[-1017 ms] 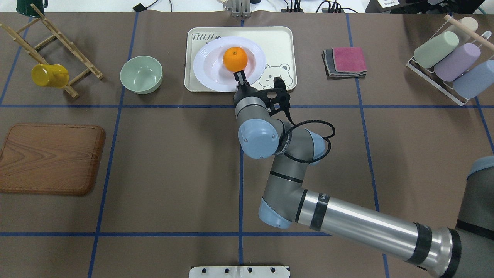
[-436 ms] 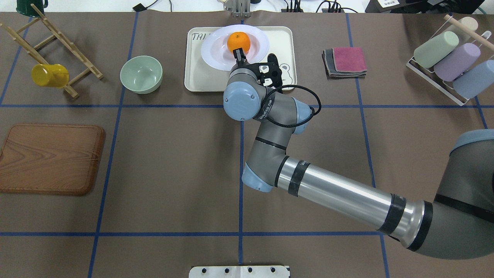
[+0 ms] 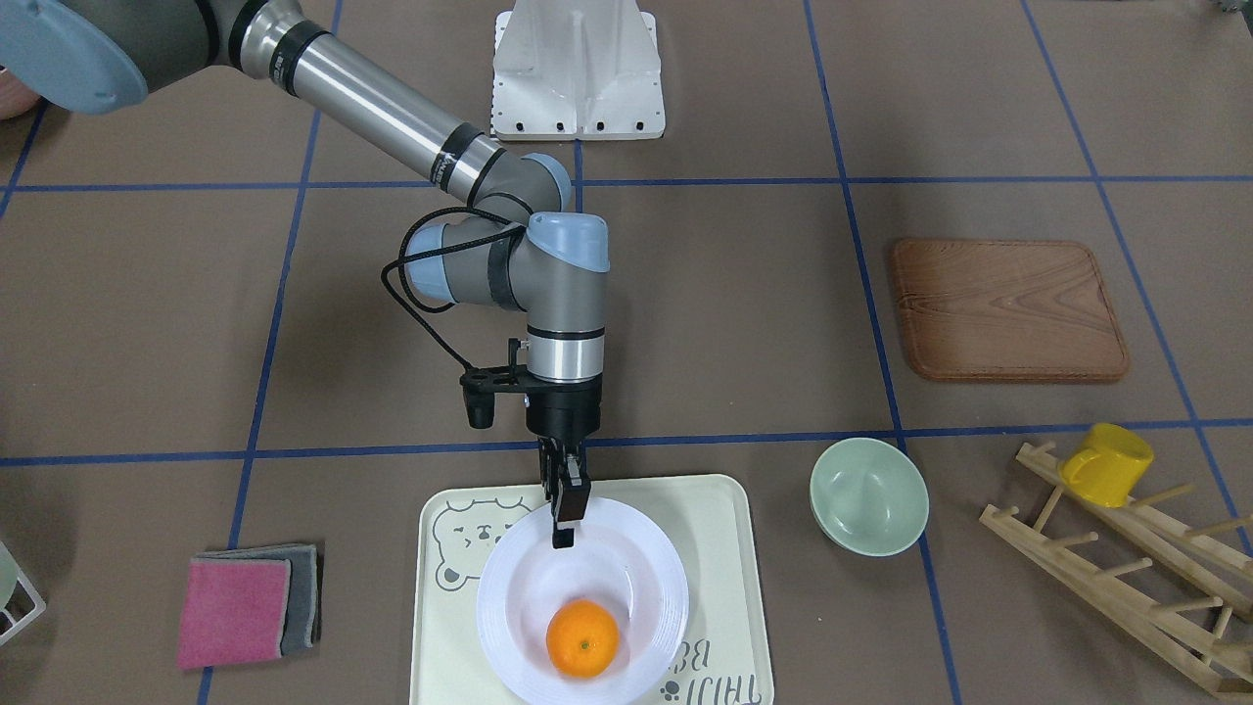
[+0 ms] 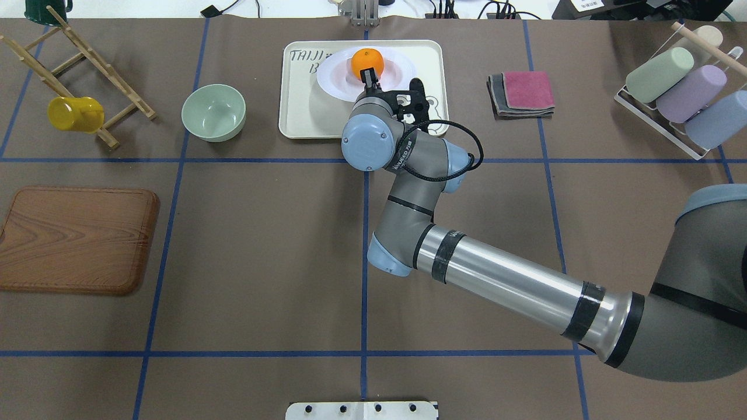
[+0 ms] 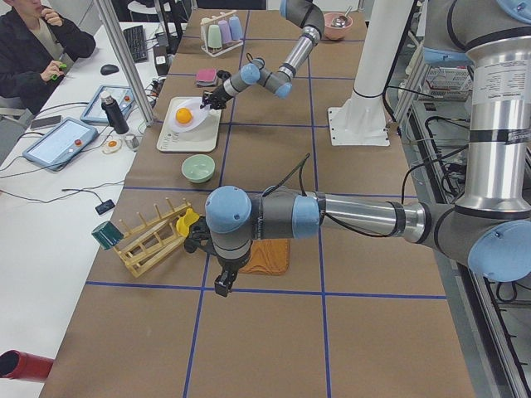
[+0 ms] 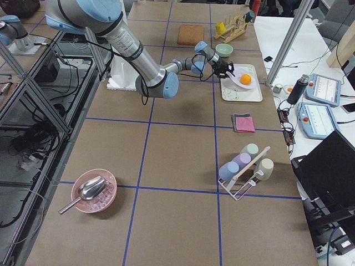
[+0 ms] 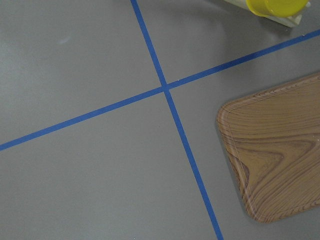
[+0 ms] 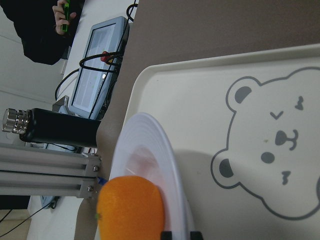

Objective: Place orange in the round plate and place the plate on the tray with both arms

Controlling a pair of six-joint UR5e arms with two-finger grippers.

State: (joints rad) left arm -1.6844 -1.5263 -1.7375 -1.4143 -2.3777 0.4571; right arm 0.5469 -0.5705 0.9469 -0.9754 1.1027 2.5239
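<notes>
Right gripper (image 3: 561,524), front-facing view: jaws opening at the robot-side rim of the round plate (image 3: 519,587).
Orange (image 3: 582,638), front-facing view: lies in the plate's well, on the side away from the gripper.
Tray (image 3: 724,548), front-facing view: under the plate, with a pale-green bowl (image 3: 868,501) beside it on the table.
Overhead view: the plate is over the tray's far half and casts a shadow on the tray; I cannot tell whether it touches.
Right wrist view: the plate's rim runs between the fingertips (image 8: 168,234), with the bear drawing on bare tray alongside.
Left gripper (image 5: 222,286), exterior left view: high over the table near the wooden board (image 5: 270,259); I cannot tell how far its jaws are apart.
Left wrist view: the board's corner and crossed blue tape lines.
</notes>
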